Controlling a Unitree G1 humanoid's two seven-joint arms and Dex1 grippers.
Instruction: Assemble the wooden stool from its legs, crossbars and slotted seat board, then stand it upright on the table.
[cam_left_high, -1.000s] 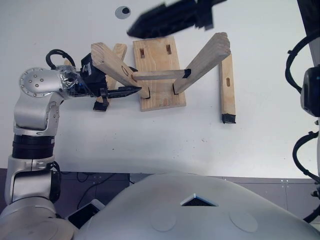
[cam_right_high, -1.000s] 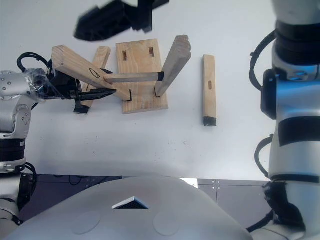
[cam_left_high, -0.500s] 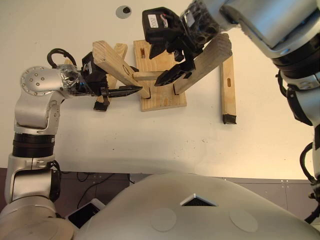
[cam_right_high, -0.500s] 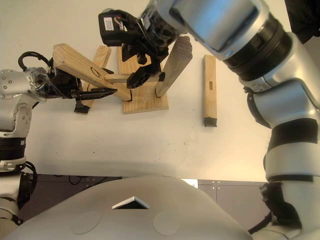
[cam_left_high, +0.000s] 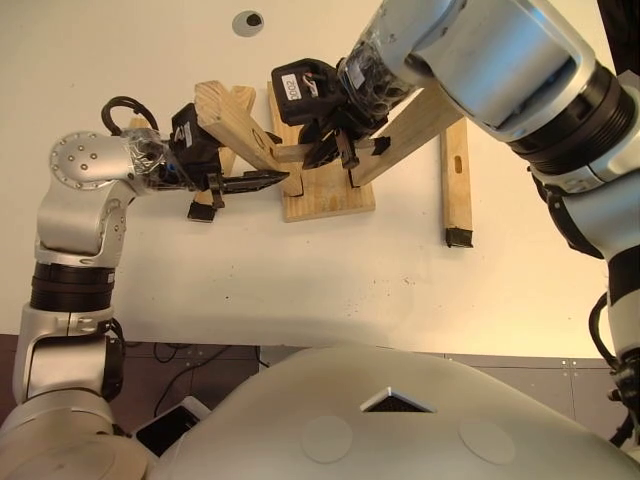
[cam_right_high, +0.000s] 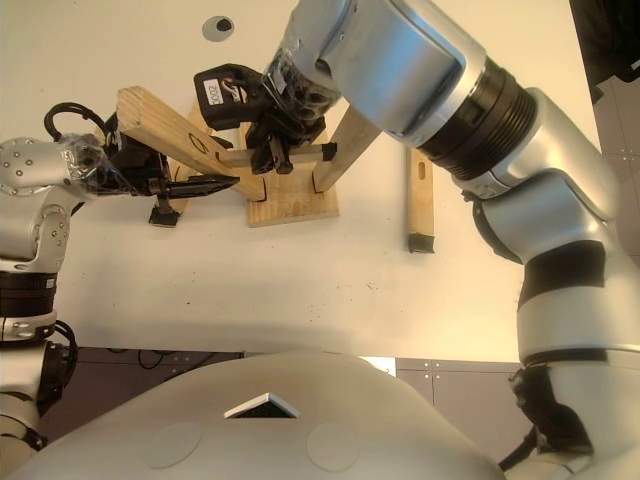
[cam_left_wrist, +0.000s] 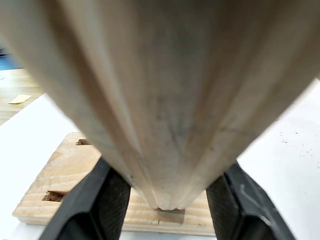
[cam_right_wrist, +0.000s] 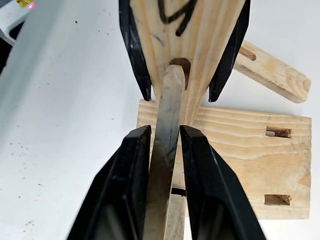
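The left gripper (cam_left_high: 265, 181) clamps its fingers on the tilted leg (cam_left_high: 235, 125), steadying it over the seat board (cam_left_high: 325, 195). The right gripper (cam_left_high: 330, 150) pinches the crossbar (cam_right_wrist: 167, 125), apparently seating its end in the leg.

Silver arms (cam_left_high: 72, 215), black joint bands (cam_left_high: 68, 288), looped cables (cam_left_high: 118, 104), black left gripper (cam_left_high: 264, 174).

leg (cam_left_wrist: 160, 100): pale wood, close to the camera, narrowing toward its far end | left gripper (cam_left_wrist: 167, 200): black fingers (cam_left_wrist: 100, 205) pressed against the leg's two sides | seat board (cam_left_wrist: 65, 170): flat on white table (cam_left_wrist: 280, 150) beyond the fingers, two slots (cam_left_wrist: 54, 196) showing | leg end over the board, contact unclear
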